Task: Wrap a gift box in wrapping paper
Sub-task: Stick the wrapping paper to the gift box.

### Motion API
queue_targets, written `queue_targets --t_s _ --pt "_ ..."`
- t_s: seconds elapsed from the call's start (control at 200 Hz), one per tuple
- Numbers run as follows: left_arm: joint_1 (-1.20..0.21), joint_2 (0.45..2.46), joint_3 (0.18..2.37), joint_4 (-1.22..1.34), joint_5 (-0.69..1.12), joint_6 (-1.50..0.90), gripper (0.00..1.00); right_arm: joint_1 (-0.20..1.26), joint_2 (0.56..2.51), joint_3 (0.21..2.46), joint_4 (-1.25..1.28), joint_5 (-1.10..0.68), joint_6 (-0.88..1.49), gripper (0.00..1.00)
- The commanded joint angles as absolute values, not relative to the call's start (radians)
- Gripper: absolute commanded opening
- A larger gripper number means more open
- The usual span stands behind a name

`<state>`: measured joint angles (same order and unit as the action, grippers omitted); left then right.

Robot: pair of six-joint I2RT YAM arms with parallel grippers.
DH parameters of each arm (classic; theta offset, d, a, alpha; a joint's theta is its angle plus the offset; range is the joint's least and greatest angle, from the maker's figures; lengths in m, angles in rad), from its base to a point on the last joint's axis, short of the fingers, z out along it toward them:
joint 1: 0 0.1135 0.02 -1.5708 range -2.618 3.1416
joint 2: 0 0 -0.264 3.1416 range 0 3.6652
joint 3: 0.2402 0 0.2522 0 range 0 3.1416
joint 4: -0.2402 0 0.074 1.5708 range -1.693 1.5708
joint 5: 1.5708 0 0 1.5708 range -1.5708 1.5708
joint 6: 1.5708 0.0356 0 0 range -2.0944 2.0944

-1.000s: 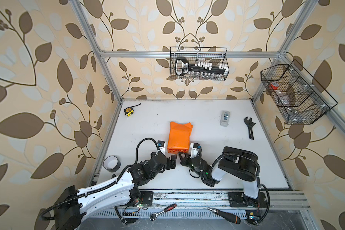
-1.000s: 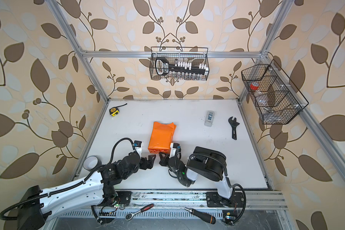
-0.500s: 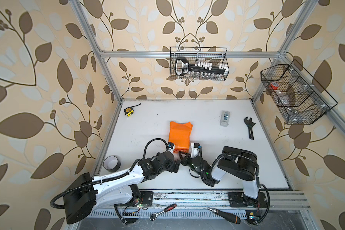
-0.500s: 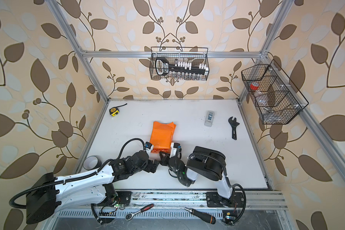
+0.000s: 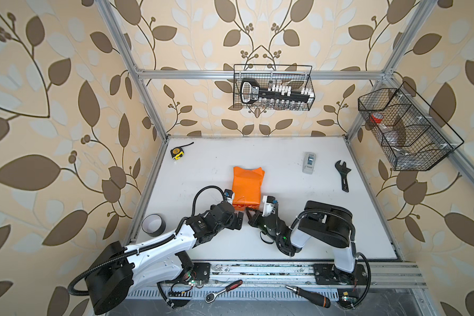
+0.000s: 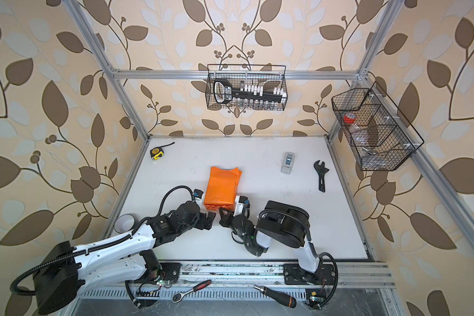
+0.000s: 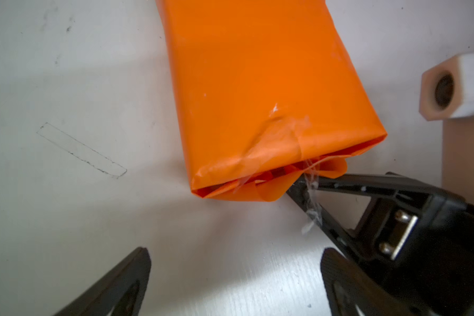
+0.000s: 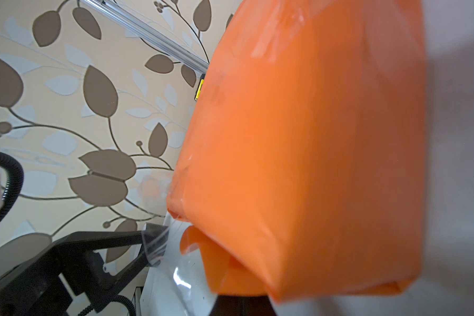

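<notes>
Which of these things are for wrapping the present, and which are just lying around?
For the job: creased orange wrapping paper, folded into a parcel; small grey tape dispenser.

Just lying about: yellow tape measure; black metal wrench; grey tape roll; red-handled ratchet; black-handled screwdriver.

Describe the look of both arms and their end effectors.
The left arm and right arm have white shells, black joint housings and black ribbed cables looping outside. The left end effector and right end effector are black, with tapered open-frame fingers.
</notes>
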<state>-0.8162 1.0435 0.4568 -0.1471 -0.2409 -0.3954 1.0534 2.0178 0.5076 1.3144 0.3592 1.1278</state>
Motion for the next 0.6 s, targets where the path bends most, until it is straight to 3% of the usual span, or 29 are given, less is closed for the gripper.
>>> queue_targets --t_s 0.0,0.595 --pt "-0.799 1.078 0.459 -0.075 -0.215 -0.368 0.99 1.048 2.040 0.488 1.366 0.374 1.147 0.01" --pt "-0.715 1.150 0.425 0.044 -0.124 -0.385 0.99 1.041 2.045 0.484 1.373 0.371 1.152 0.01"
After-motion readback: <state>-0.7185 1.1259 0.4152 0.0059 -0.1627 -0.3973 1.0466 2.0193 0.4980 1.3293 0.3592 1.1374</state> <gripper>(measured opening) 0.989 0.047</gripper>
